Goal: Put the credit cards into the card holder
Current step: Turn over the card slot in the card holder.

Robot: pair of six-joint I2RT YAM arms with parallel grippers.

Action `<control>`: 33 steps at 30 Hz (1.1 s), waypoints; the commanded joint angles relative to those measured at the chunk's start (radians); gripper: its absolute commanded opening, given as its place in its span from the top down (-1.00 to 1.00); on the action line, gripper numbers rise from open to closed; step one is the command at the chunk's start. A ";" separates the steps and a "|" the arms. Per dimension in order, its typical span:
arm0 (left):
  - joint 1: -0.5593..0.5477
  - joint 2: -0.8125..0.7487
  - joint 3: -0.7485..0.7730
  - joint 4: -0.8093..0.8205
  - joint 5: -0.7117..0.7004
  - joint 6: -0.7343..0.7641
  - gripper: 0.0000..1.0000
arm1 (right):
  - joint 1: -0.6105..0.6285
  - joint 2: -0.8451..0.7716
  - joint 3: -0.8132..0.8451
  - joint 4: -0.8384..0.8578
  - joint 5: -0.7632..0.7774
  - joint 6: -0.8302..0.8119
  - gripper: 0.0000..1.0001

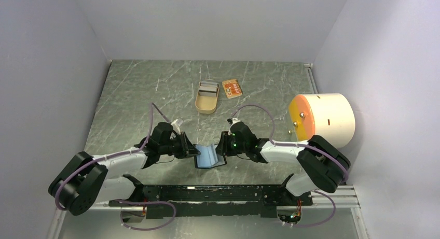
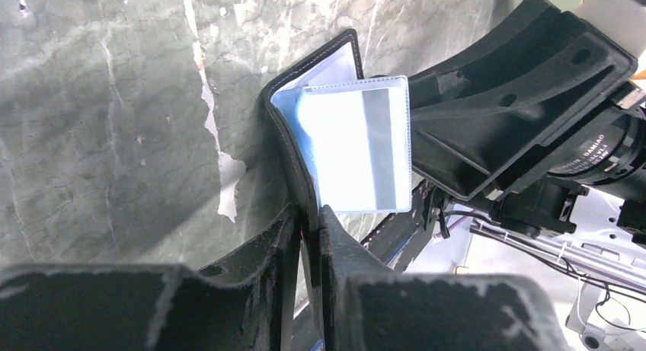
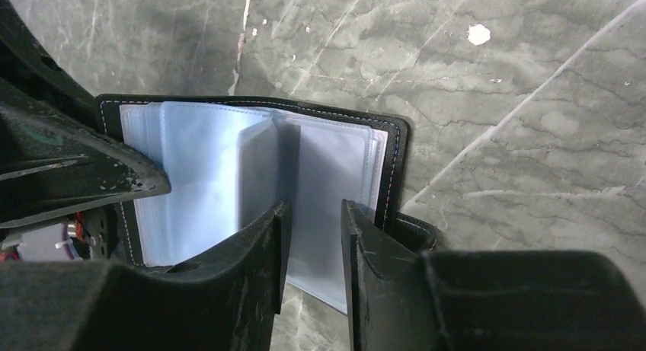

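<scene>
The black card holder lies open near the front of the table, its blue lining up, between my two grippers. My left gripper is shut on the edge of its black cover, and a clear sleeve fans out beyond. My right gripper stands partly open over the clear sleeves, its fingers straddling them with a gap between. One tan-orange credit card lies flat farther back. A pale grey-white card rests in the tin.
A tan-gold oblong tin sits mid-table behind the holder. A big white cylinder with an orange face lies at the right edge. Grey walls close in the marble table on three sides.
</scene>
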 commanded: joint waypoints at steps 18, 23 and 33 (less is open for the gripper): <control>-0.006 0.015 0.055 -0.022 -0.009 0.040 0.68 | -0.012 -0.295 0.113 -0.308 0.191 -0.099 0.11; -0.005 0.046 0.044 0.010 0.006 0.037 0.58 | -0.010 -0.242 0.132 -0.242 0.119 -0.119 0.16; -0.005 0.015 0.026 0.051 0.039 -0.058 0.18 | 0.046 -0.013 0.102 -0.046 -0.014 -0.042 0.55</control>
